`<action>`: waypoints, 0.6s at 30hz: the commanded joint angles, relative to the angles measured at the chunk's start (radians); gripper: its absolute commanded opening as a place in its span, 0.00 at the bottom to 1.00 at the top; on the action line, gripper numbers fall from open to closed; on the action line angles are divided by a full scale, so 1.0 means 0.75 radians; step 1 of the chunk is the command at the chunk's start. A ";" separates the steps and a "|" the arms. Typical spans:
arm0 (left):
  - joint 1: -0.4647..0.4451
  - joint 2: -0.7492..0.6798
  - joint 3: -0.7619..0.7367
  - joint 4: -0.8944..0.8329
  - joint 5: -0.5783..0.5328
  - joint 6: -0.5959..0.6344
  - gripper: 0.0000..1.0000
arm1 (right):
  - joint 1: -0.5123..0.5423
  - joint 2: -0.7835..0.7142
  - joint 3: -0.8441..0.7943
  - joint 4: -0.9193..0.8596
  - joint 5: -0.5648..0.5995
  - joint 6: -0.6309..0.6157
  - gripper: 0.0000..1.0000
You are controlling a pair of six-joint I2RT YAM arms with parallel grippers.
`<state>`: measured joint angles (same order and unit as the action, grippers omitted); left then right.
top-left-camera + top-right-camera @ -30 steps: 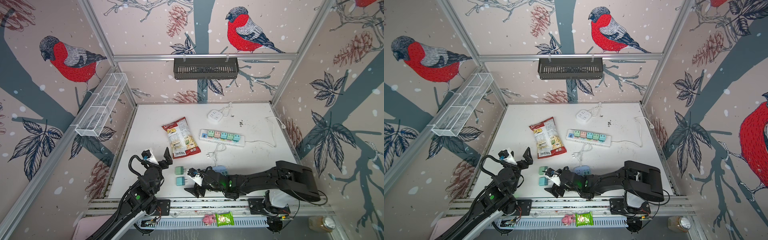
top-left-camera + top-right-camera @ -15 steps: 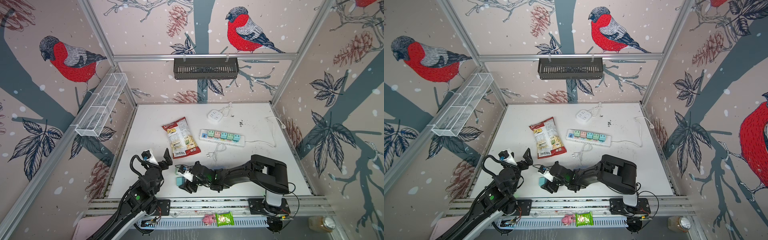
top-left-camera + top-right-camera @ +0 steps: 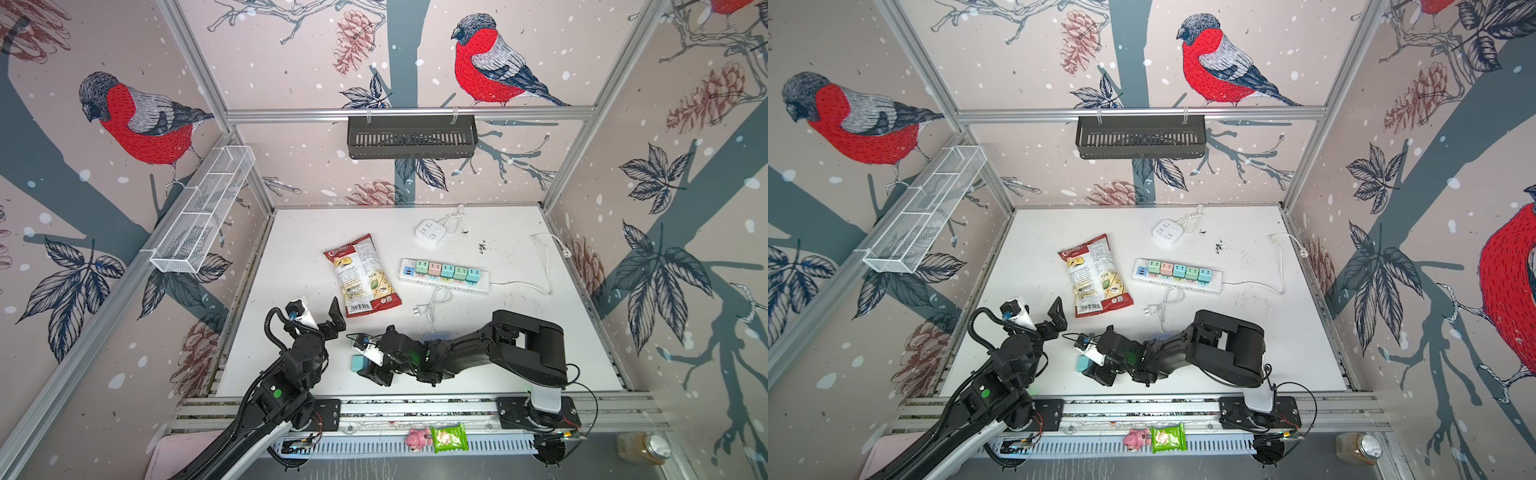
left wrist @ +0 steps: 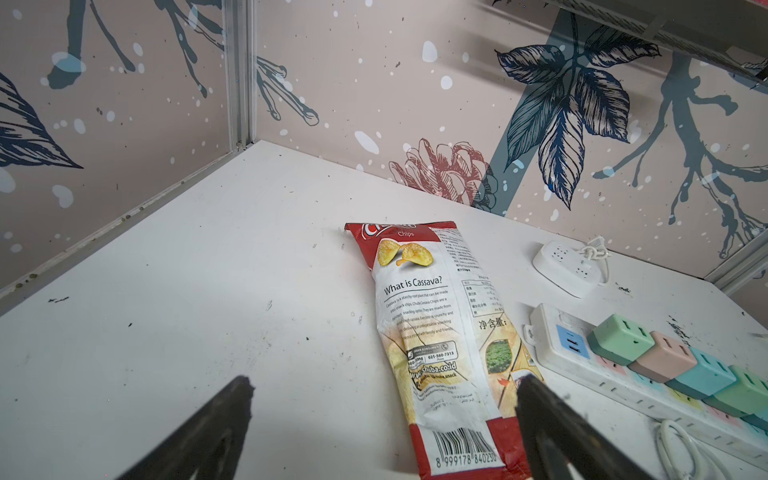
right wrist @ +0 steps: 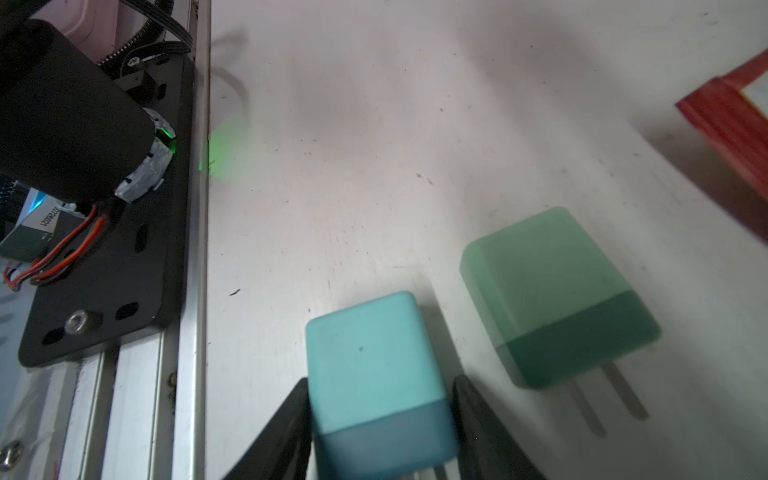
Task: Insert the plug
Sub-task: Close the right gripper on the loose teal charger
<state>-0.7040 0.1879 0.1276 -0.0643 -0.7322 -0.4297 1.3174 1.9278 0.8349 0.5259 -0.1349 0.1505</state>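
The right pincer [image 5: 381, 382] has slid over to the small light-blue square plastic plug [image 5: 374, 353] and squeezed in. Its two fingers now look pressed on both sides. The plug lies on the white desk [image 3: 299, 257], near the barcode end of the red-and-white chips bag [image 4: 432, 332]. A green square plug [image 5: 552, 291] lies just beside it, on the bag's side.

This looks like the grabbing step. Next, I think, it must lift the plug and carry it to the long white power strip [image 3: 442, 275] beside the bag.

The left pincer [image 4: 385, 381] is wide open and empty, by the bag. The bag says "Chips" and "What is Cassava?".
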 commanded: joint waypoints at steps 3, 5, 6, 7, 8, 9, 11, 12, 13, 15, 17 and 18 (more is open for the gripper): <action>0.002 0.011 0.009 0.033 -0.001 -0.018 0.98 | 0.019 -0.002 -0.018 -0.025 0.053 -0.010 0.52; 0.002 0.013 0.010 0.034 -0.004 -0.020 0.98 | 0.024 -0.002 -0.019 -0.028 0.086 -0.011 0.56; 0.002 0.013 0.011 0.033 -0.004 -0.021 0.98 | 0.028 0.003 -0.021 -0.018 0.096 -0.009 0.57; 0.002 0.013 0.011 0.033 -0.002 -0.019 0.98 | 0.031 0.008 -0.026 0.001 0.097 -0.008 0.58; 0.001 0.012 0.010 0.034 -0.001 -0.018 0.98 | 0.033 0.014 -0.033 0.021 0.095 -0.006 0.59; 0.002 0.010 0.008 0.034 0.004 -0.019 0.98 | 0.038 0.022 -0.040 0.043 0.096 -0.006 0.59; 0.002 0.009 0.008 0.036 0.007 -0.017 0.98 | 0.045 0.041 -0.043 0.060 0.116 -0.006 0.57; 0.002 0.009 0.009 0.037 0.008 -0.016 0.98 | 0.047 0.045 -0.038 0.059 0.133 -0.002 0.55; 0.002 0.011 0.008 0.037 0.007 -0.016 0.98 | 0.047 0.047 -0.035 0.056 0.147 0.004 0.52; 0.002 0.015 0.008 0.036 0.004 -0.019 0.98 | 0.048 0.033 -0.044 0.055 0.164 0.011 0.47; 0.002 0.019 0.010 0.036 0.001 -0.021 0.98 | 0.047 0.005 -0.066 0.069 0.181 0.017 0.43; 0.002 0.021 0.011 0.037 0.001 -0.020 0.99 | 0.047 -0.014 -0.084 0.083 0.191 0.018 0.42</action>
<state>-0.7040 0.1997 0.1280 -0.0635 -0.7284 -0.4297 1.3521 1.9362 0.7895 0.6262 -0.0284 0.1402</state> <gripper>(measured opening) 0.985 0.446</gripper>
